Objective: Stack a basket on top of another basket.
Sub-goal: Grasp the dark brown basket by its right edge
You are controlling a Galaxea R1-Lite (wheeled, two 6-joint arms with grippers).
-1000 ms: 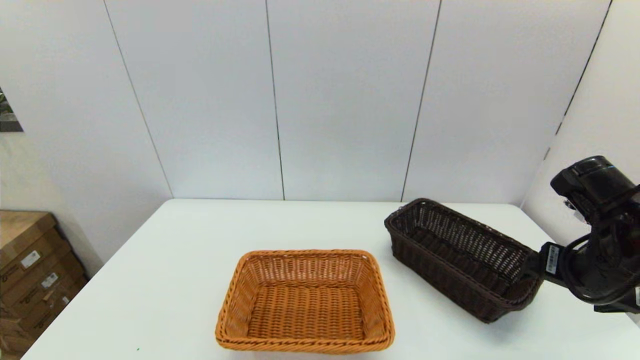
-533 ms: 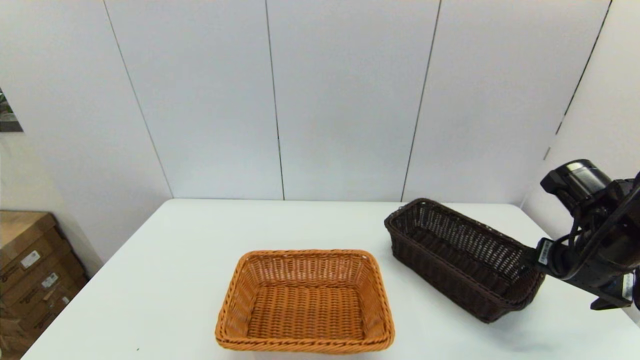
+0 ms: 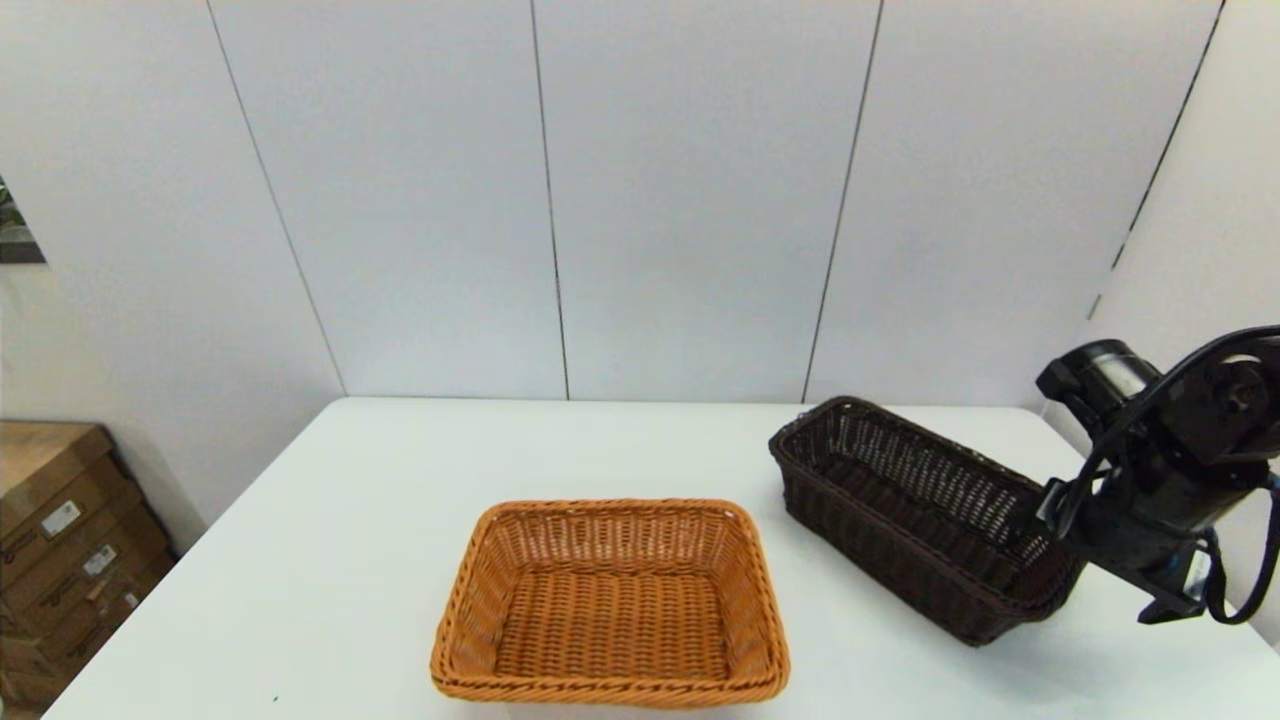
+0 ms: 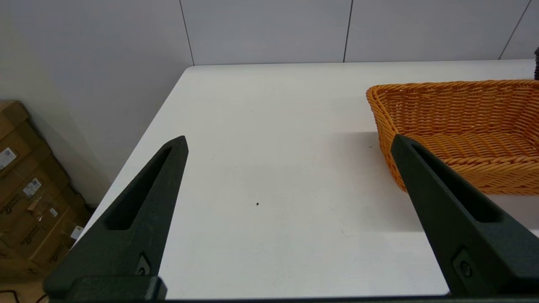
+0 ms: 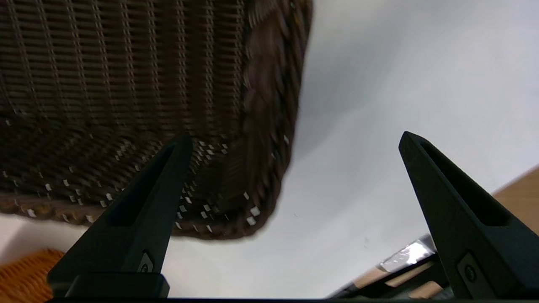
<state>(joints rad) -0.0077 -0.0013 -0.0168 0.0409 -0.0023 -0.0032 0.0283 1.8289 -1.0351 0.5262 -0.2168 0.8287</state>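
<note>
Beside the orange-tan rectangular woven basket (image 3: 610,600) on the white table (image 3: 330,560), dark brown wicker basket (image 3: 920,515), right gripper (image 5: 290,176) fingers apart straddling its end rim; risk of a shallow, slipping pinch; left gripper (image 4: 288,147) idle, spread.

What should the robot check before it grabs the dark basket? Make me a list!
1. Right pincer open wide enough: ok, fingers spread apart.
2. Right pincer lined up with the dark basket: ok, one finger over the inside, the other outside its near-end rim.
3. Rim already gripped: not ok, nothing is clamped yet.
4. Orange basket free to receive it: ok, nothing inside.
5. Left pincer out of the way: ok, open over bare table beside the orange basket.
</note>
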